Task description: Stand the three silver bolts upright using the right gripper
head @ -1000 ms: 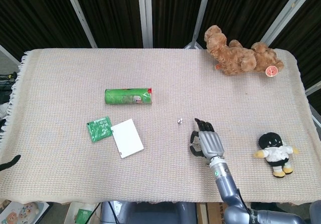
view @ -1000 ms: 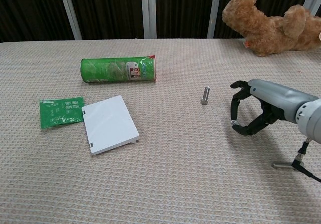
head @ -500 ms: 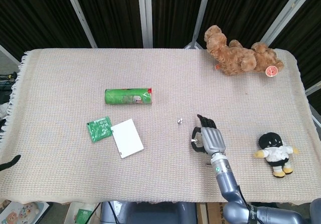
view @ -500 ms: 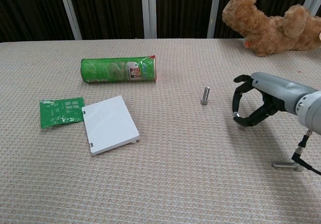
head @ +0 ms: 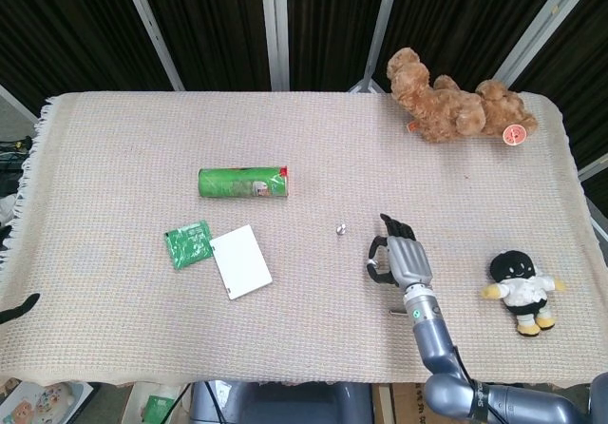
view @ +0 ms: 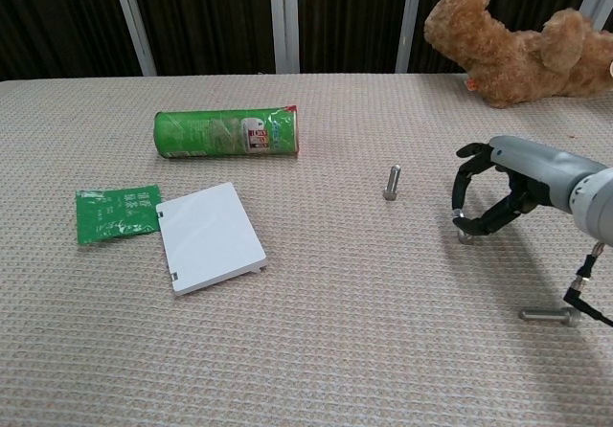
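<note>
Standing bolt [view: 393, 182]: one is upright on its head, centre-right of the chest view, a small silver dot in the head view too. That one looks done.
Bolt at the fingertips [view: 465, 237]: a silver bit sits right at the tips of the right hand [view: 493, 192], low against the cloth (too small to say whether it stands or tilts).
Right hand: fingers curled downward around that silver bit, looking pinched on it, though whether it truly grips or merely cages it I cannot tell.
Lying bolt [view: 549, 316]: flat on its side at the lower right of the chest view, near the arm's cable, untouched.
Left hand: only fingertips in view, at the far left edge of the head view.
Score, as I judge it: one up, one being set, one to go.
Bystanders: green tube [view: 227, 133], green packet [view: 117, 212], white card [view: 209, 235], brown teddy [view: 517, 46] upper right, all well apart from the action.
</note>
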`<state>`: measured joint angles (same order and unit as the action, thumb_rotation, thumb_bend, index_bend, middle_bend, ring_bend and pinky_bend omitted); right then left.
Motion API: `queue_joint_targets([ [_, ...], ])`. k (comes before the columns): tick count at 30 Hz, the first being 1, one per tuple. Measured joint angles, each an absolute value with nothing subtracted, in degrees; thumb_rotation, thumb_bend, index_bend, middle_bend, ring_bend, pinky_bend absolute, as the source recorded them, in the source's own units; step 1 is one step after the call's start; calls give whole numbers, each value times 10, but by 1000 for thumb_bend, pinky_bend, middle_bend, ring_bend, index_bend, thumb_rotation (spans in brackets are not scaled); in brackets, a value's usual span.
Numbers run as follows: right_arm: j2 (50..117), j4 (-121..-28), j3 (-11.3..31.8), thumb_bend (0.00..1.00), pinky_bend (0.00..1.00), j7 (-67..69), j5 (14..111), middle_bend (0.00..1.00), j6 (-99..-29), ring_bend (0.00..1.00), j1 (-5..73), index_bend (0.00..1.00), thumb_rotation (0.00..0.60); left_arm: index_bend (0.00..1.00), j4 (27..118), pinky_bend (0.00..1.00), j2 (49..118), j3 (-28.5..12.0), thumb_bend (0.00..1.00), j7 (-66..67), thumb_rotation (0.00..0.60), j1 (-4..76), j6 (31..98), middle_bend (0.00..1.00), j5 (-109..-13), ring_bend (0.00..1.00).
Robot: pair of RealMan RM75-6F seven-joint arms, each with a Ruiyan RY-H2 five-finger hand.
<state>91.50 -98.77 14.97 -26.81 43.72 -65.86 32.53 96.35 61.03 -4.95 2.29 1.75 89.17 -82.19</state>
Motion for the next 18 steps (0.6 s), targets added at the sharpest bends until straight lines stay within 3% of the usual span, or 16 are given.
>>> queue_joint_targets([
  [18,898,-993,147,385,0,-263,417,0,-657,0,333,522,600,63,964,144,611,-49,237,25,600,17,892,24,-822,0],
])
